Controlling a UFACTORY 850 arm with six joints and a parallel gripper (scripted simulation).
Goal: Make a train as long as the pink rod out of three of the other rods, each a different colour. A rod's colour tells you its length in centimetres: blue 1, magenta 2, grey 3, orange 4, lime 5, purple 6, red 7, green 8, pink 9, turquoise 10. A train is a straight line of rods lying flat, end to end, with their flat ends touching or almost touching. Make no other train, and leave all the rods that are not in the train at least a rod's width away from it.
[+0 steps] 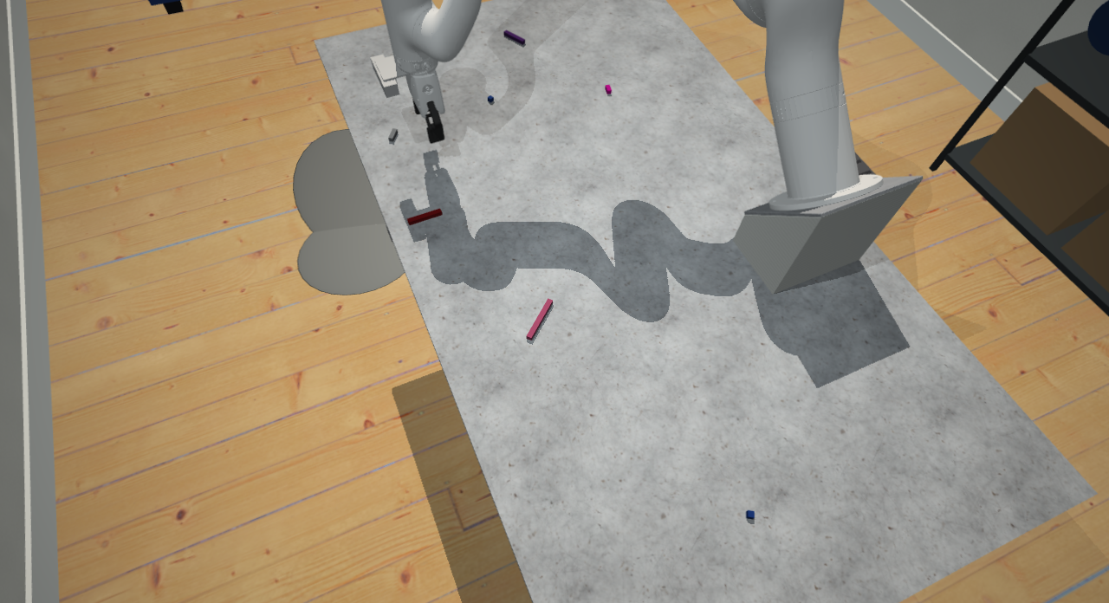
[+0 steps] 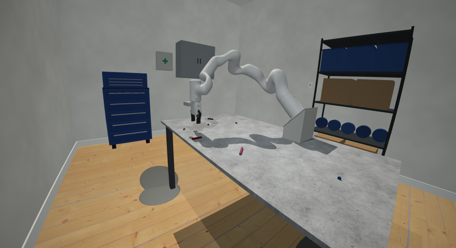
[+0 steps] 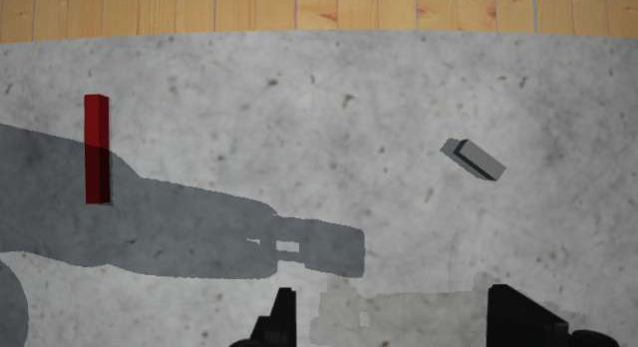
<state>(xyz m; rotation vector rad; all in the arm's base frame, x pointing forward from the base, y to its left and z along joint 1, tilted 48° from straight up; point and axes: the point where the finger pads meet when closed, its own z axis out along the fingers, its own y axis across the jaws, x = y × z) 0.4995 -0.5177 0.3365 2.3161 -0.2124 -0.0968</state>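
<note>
My gripper (image 1: 432, 122) (image 2: 195, 117) (image 3: 392, 319) is open and empty. It hangs above the table's far left part. The grey rod (image 1: 392, 135) (image 2: 184, 128) (image 3: 478, 159) lies a little to its left near the table edge. The red rod (image 1: 424, 217) (image 2: 196, 138) (image 3: 97, 149) lies nearer the camera, partly in the arm's shadow. The pink rod (image 1: 539, 319) (image 2: 241, 150) lies mid-table. The purple rod (image 1: 514, 36) (image 2: 210, 119) lies at the far end. A blue rod (image 1: 489, 98) (image 2: 208, 124) and the magenta rod (image 1: 607, 89) (image 2: 236, 122) lie beyond the gripper. A second blue rod (image 1: 749, 514) (image 2: 339, 177) lies at the near right.
The arm's base (image 1: 821, 227) (image 2: 299, 128) stands on the table's right side. The table's left edge (image 1: 372, 204) runs close to the grey and red rods. A shelf rack (image 2: 360, 87) stands right of the table and a blue drawer cabinet (image 2: 126, 107) behind it.
</note>
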